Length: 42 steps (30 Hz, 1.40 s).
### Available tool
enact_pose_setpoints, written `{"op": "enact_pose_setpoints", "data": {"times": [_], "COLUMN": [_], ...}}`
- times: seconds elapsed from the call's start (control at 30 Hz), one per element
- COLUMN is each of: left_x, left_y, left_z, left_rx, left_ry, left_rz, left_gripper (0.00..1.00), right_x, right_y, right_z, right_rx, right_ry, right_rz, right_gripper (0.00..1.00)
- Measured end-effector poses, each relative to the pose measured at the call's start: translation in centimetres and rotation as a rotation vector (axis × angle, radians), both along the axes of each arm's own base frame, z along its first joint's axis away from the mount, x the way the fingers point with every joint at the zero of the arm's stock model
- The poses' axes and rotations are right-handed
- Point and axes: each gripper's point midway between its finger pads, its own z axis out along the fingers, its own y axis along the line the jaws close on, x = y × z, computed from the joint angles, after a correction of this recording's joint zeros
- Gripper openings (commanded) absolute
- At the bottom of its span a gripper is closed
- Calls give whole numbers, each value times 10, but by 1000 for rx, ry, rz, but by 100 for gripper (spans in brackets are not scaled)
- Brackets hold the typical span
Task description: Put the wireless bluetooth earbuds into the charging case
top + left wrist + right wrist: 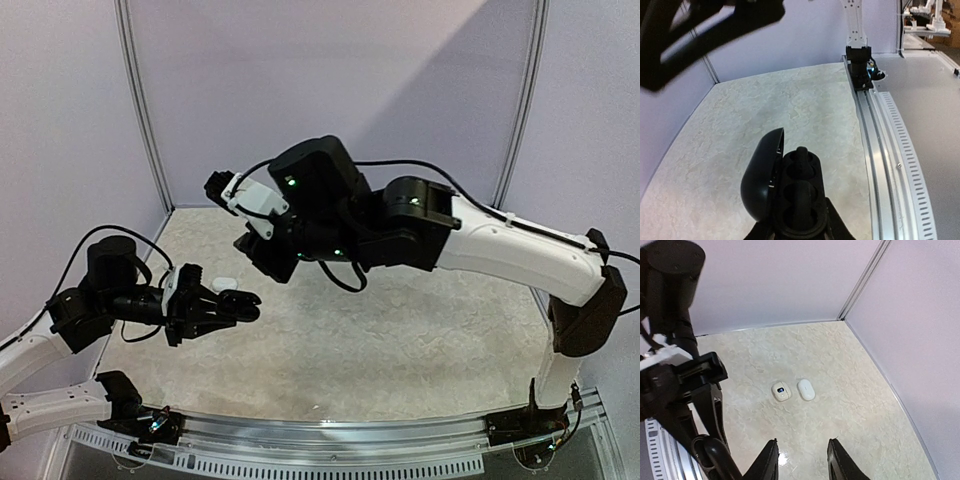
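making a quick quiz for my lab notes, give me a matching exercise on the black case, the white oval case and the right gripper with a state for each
Things:
1. black case
2. white oval case
3. right gripper

States:
a. open, holding nothing
b. lid open, gripped by the left gripper
c. lying shut on the table

Pairs: 1-b, 2-c, 3-a

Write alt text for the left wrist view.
An open black charging case, lid swung left, sits clamped in the left gripper at the bottom edge, over a pale marbled table. The right arm looms blurred at top left.
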Motion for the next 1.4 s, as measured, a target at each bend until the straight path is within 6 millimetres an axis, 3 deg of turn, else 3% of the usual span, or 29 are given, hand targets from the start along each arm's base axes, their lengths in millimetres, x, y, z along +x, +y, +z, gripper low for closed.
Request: {"op": "enact_pose_setpoints", "data": {"times": [0.17, 0.23, 0.43, 0.63, 0.73, 0.87, 1.03, 1.17, 1.3, 1.4], "left_x": [6, 11, 18, 27, 40, 71, 122, 142, 169, 195], "left_y": [3, 4, 7, 6, 9, 25, 73, 99, 123, 146], "left_z": [-1, -2, -5, -7, -16, -36, -52, -40, -29, -48], "left_rx": [32, 40, 43, 24, 21, 82, 128, 108, 59, 52], "left_ry": [-72, -75, -24, 91, 220, 487, 716, 796, 880, 1021], "left_rz": [23, 51, 108, 178, 261, 410, 638, 728, 813, 898], "left_gripper": [0, 0, 0, 0, 0, 0, 0, 0, 0, 0], "right_x": [2, -3, -13, 5, 25, 70, 105, 107, 100, 100], "right_y": [19, 21, 20, -9, -35, -94, -177, -227, -262, -277], "right_z": [-55, -68, -72, -75, -82, -98, -129, -158, -182, -190], "right_rx": [-91, -119, -128, -121, -96, -65, -35, -11, 8, 29], "right_ry": [52, 62, 62, 93, 156, 248, 357, 445, 516, 544], "right_rz": [-8, 3, 5, -124, -241, -452, -702, -839, -935, -988], "right_gripper": [35, 35, 36, 38, 42, 50, 68, 98, 99, 99]}}
